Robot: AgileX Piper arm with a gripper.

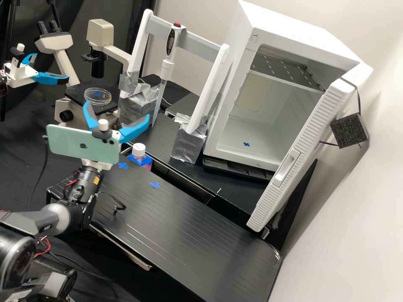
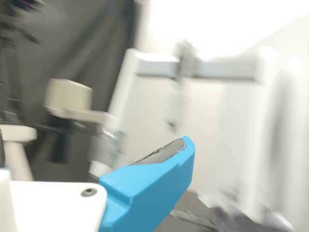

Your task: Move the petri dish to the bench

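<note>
At the left of the high view, a cream microscope [image 1: 100,32] has a flat black stage [image 1: 74,92]. The clear, round, shallow plastic petri dish [image 1: 97,96] lies on that stage, nearer its right corner than its left one.

Just right of this and nearer the camera is the arm's white end effector [image 1: 117,109], raised above the left end of the grooved black surface [image 1: 197,230]. Its two bright blue fingers [image 1: 134,128] are spread wide, with nothing gripped between them. One fingertip overlaps the dish's near rim in this view; whether they touch is hard to judge. A mint-green phone [image 1: 67,140] is mounted on the wrist.

Next comes a bottle with a white cap [image 1: 138,149], just past the surface's far edge, near the far left corner. Two blue tape crosses [image 1: 154,185] mark the surface near that same edge and corner.

Behind, a white pipette with a red button [image 1: 167,67] hangs upright from the grey crossbar [image 1: 199,41] of a white frame, whose feet are wrapped in silver foil.

On the right, beyond the surface's far edge, a white cabinet [image 1: 294,25] stands with its ribbed door [image 1: 289,163] open; a blue cross [image 1: 246,144] marks its floor.
</note>
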